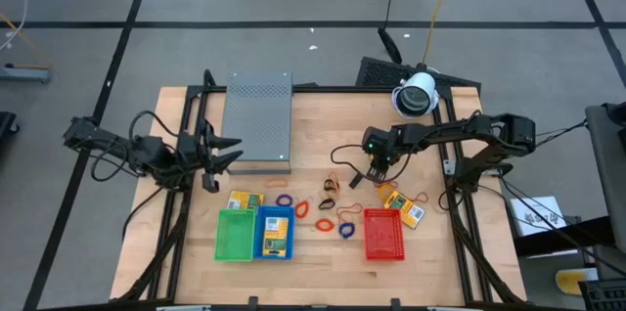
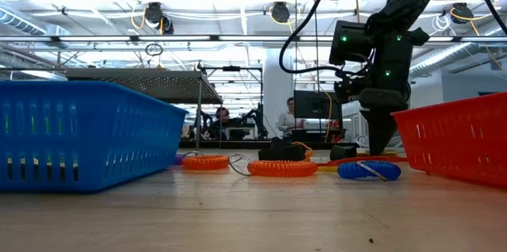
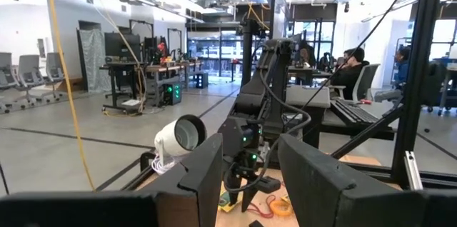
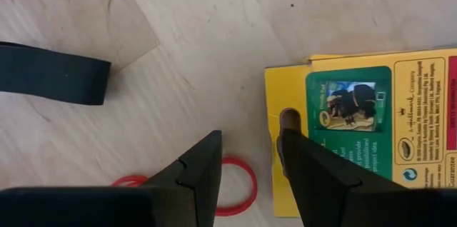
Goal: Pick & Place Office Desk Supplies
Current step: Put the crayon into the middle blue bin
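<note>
The wooden table (image 1: 313, 272) carries a grey perforated box (image 1: 258, 120) at its far left-centre, largest of the things on it. Along the near edge stand three baskets: green basket (image 1: 234, 237), blue basket (image 1: 275, 234) with a yellow packet lying inside it, and red basket (image 1: 383, 235) to the right. The left gripper (image 1: 233, 151) waits beside the grey box, fingers apart and empty. The right gripper (image 1: 376, 176) hangs low over the boards right of centre, its fingers (image 4: 203, 177) parted, one tip at the edge of a yellow packet (image 4: 371, 123) without clamping it. Another yellow packet (image 1: 245, 199) lies behind the green basket. Rubber-band loops (image 1: 344, 223) in red, orange and blue lie scattered between the blue and red baskets.
</note>
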`<state>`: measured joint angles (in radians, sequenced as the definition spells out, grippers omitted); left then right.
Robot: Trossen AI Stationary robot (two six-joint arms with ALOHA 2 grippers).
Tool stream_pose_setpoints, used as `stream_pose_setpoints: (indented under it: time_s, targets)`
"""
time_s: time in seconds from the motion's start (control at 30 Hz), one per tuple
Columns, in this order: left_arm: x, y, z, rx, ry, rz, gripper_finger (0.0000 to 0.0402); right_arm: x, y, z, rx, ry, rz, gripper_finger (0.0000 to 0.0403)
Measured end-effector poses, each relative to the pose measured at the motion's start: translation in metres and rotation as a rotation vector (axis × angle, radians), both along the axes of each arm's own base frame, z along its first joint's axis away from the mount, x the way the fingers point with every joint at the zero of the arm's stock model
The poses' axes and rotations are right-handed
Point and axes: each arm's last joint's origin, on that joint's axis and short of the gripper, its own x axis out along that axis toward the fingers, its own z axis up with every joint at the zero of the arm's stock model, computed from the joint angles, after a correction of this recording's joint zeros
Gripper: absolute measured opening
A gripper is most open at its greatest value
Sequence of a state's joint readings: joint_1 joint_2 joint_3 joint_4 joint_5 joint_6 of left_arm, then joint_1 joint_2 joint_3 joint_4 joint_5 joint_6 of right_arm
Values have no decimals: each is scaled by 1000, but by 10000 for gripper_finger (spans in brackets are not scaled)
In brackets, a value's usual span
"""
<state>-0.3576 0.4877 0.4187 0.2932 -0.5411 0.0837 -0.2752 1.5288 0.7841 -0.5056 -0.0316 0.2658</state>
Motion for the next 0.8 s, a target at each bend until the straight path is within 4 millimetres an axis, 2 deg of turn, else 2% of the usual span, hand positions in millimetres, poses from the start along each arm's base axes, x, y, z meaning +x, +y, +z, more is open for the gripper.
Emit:
stream_pose_setpoints:
  time_s: [0.17,0.4,0.67,0.8]
  targets:
    - [-1,-1,0,5,0,-11,145,2,0,0,8,-28,-4,115]
    - [-3,-3,1,10,-10,-27,145,5,-1,0,-1,-53,-8,13]
    - [-6,-4,3,5,-24,-46,145,7,-1,1,-8,-81,-40,3]
    - [-6,-4,2,13,-18,-45,145,17,-3,5,-24,-192,-63,1]
